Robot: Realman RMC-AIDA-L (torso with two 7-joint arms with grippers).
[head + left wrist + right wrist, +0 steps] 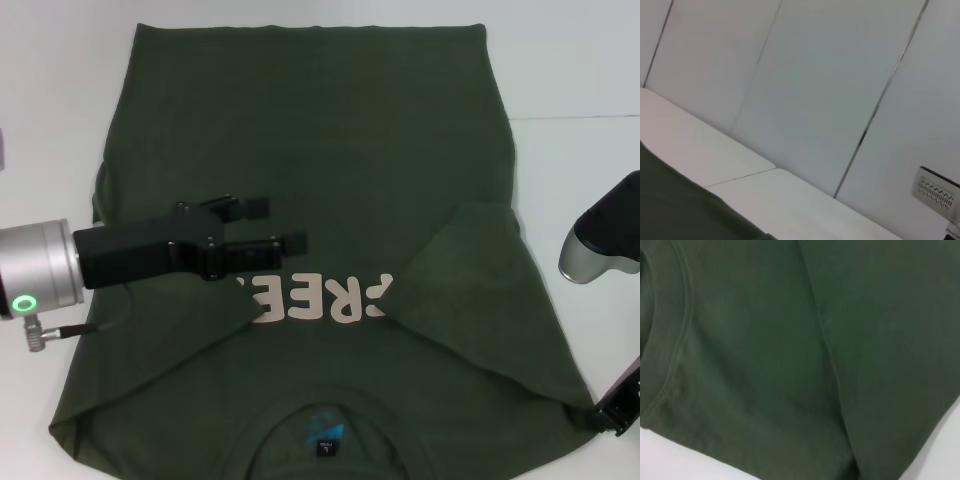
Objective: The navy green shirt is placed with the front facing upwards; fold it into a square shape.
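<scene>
The left gripper (275, 225) has its jaws spread with nothing between them, hovering over the middle of the navy green shirt (310, 140), just beyond the folded-in left sleeve. The shirt lies flat on the white worktop (570, 80), front up, collar nearest the robot, both sleeves folded inward over the pale chest print (325, 300). The right gripper (615, 405) sits at the shirt's near right corner; whether its jaws are spread or pressed together cannot be told.
</scene>
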